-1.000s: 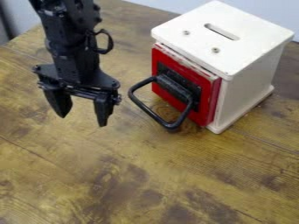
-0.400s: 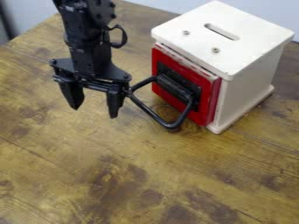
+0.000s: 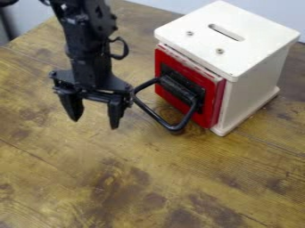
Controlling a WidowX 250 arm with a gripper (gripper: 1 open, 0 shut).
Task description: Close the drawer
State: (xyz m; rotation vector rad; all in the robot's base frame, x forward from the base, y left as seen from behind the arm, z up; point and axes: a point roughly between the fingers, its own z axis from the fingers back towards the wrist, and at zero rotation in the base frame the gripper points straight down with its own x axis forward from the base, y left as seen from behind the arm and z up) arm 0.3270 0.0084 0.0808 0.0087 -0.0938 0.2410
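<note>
The red drawer [image 3: 205, 93] with a black centre panel sits in the cream-white cube box [image 3: 238, 53] at the right. Its front stands out slightly from the box face. Its large black loop handle [image 3: 161, 109] sticks out forward above the table toward the left. My black gripper [image 3: 93, 114] hangs just left of the handle, fingers pointing down and spread apart, holding nothing. The right finger [image 3: 117, 111] is close to the handle's left end; I cannot tell whether they touch.
The wooden table [image 3: 143, 187] stretches out in front and to the left. Its far edge runs behind the arm at the upper left. The white box has two screws and a slot on top.
The gripper moved right and back toward the handle, then came slightly forward and down. It stayed open. The drawer and box have not visibly moved.
</note>
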